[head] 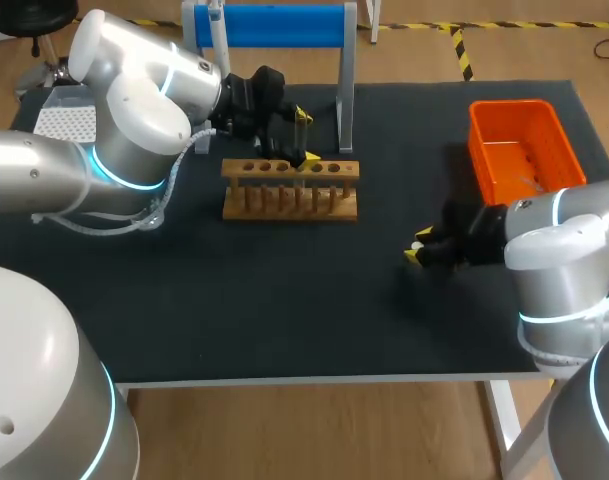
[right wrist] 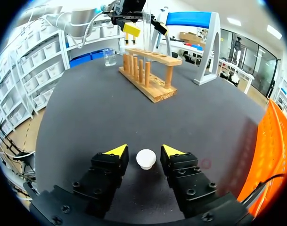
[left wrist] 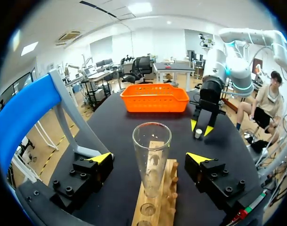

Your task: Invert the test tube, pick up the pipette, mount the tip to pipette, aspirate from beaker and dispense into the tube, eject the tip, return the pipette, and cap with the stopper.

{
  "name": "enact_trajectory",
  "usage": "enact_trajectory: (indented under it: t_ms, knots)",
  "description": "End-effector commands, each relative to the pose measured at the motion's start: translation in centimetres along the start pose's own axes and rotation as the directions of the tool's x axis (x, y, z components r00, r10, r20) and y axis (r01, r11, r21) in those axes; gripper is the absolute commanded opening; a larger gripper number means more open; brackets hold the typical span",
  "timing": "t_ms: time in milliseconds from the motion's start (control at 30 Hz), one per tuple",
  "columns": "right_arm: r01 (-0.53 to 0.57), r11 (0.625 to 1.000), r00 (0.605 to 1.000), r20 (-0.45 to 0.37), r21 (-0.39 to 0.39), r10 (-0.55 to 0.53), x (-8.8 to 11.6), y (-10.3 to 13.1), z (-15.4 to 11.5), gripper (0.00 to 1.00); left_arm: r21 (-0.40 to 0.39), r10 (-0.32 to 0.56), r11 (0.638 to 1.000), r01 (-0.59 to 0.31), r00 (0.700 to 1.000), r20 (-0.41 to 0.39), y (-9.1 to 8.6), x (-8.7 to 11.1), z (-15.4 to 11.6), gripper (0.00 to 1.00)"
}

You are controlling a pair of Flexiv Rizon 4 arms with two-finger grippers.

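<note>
- The test tube (left wrist: 151, 141) stands mouth up in a hole of the wooden rack (head: 290, 200), so the inverting step looks done. It reads as empty (its lowest part is sunk in the rack, so I cannot be sure).
- The left pincer (left wrist: 149, 159) hangs around the tube with its fingers wide apart, touching neither side.
- The right pincer (right wrist: 144, 149) sits low over the counter (head: 284, 300), well apart from the rack. Its fingers stand slightly apart either side of the stopper (right wrist: 145, 159), with a thin gap each way, so nothing is clamped.
- From that, capping is not yet done. Neither pincer carries a pipette, and I cannot tell whether anything has been drawn from the beaker (right wrist: 109, 57).
- Materials:
  - The tube is clear, thin-walled glass with a slightly flared lip.
  - The rack is pale wood with round holes and upright pegs.
  - The stopper is a small, matte white, mushroom-shaped plug.
  - The counter wears a dark, dull mat.
  - The orange basket (head: 511, 104) is moulded plastic.
</note>
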State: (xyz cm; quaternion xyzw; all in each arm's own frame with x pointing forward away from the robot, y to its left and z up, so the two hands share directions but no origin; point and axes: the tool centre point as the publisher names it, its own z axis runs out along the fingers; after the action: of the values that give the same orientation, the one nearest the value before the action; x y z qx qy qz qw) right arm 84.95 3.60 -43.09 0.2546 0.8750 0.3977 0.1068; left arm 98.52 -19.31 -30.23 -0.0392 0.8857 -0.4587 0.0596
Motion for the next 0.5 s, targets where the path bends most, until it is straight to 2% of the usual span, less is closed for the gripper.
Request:
enact_trajectory:
  t_ms: [33,500]
  knots:
    - [0.001,1.0,1.0,0.0,0.002,-0.001,0.01,-0.01,-0.01,0.43,-0.002,-0.001,1.0,0.001,1.0,-0.001,-0.03,-0.02,-0.02,1.0]
    - [0.0,1.0,1.0,0.0,0.008,0.0,0.07,-0.17,-0.19,0.4,-0.002,-0.001,1.0,0.001,1.0,-0.001,-0.03,-0.02,-0.02,1.0]
